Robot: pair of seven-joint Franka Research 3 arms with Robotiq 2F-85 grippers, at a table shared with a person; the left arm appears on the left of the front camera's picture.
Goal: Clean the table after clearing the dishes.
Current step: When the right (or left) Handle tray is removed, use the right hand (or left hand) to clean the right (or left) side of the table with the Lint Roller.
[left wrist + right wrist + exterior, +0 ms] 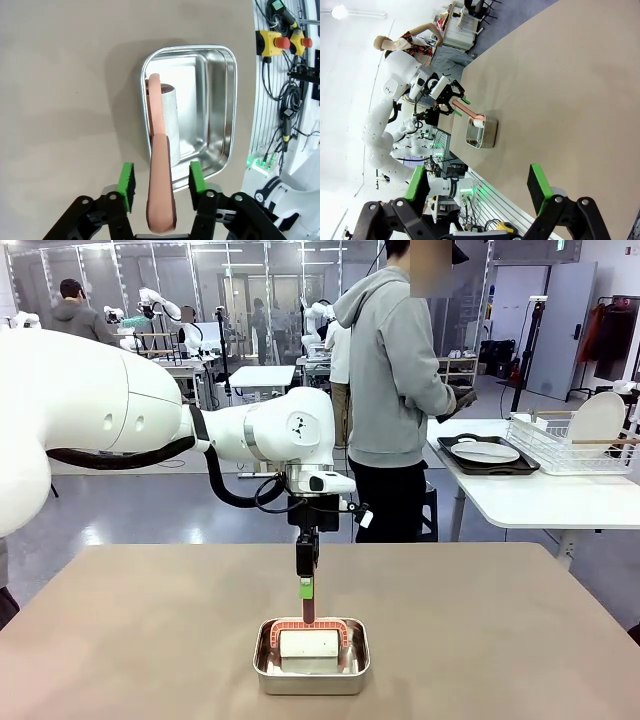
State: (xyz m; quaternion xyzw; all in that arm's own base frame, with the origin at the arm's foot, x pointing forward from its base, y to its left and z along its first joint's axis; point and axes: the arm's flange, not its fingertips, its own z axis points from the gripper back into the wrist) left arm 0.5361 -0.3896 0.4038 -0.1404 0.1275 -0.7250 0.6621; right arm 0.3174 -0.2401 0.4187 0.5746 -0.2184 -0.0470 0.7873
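Tabletop (150, 640): tan-brown and matte, lying directly beneath the left fingers (127, 185).

Left fingers: pointing straight down with the green pads parted, one on each side of a salmon-pink handle (161, 165). A narrow gap shows on both sides, so no contact with the handle is seen.

The handle runs from between the pads down to a white cylindrical head (170, 120). The head rests inside a shiny rectangular metal pan (222, 100) just below the fingertips, and the pan stands on the tabletop.

Right fingers (539, 189): spread wide with nothing between them, raised above the tabletop and well apart from the pan.

Beyond the left fingers, past the far edge of the tabletop, a person in a grey hoodie (395, 370) stands facing a white-topped side table (520, 505).

On that side table, well apart from both sets of fingers:
- a dark tray (528, 468) carrying a white plate (485, 452);
- just beside it, a white wire rack (560, 455) holding a second white plate (597, 420) on edge.
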